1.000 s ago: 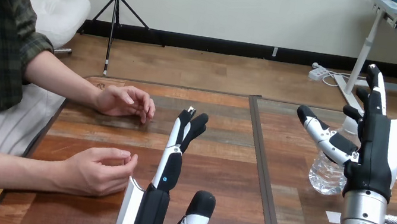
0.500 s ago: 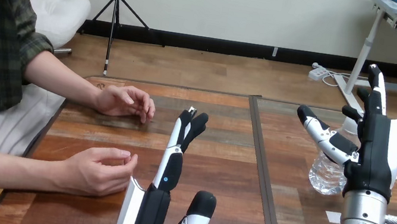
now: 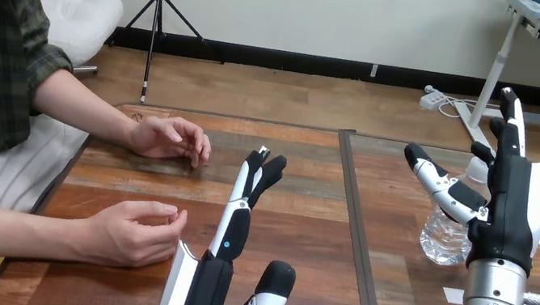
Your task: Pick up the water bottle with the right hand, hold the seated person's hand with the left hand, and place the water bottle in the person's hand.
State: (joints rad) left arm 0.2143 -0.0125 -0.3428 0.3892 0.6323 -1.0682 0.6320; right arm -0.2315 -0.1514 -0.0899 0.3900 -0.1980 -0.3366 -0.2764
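Far to the left of the water bottle (image 3: 444, 233), two hands of the seated person are seen on the wooden table (image 3: 303, 231). The farther hand (image 3: 168, 139) is laid on the tabletop with its fingers loosely bent. The nearer hand (image 3: 130, 231) is held on its side, fingers curled in toward the thumb, and nothing is held in either. Next along, and well left of the bottle, the robot's left hand (image 3: 218, 275) is raised edge-on over the table. Its fingers are stretched straight and pointed away from the robot, its thumb is stuck out to the side, and nothing is grasped. It is kept apart from both of the person's hands, with the nearer one just beside it. Between that hand and the bottle, a dark strip (image 3: 358, 224) is seen running across the tabletop. Then the bottle itself: clear, upright, stood on the table to the right of the strip. Right against it, on its right, the robot's right hand (image 3: 512, 207) is held about level and open, fingers pointed away from the robot. The thumb is reached out leftward across the bottle's upper part; whether the bottle is touched cannot be told.
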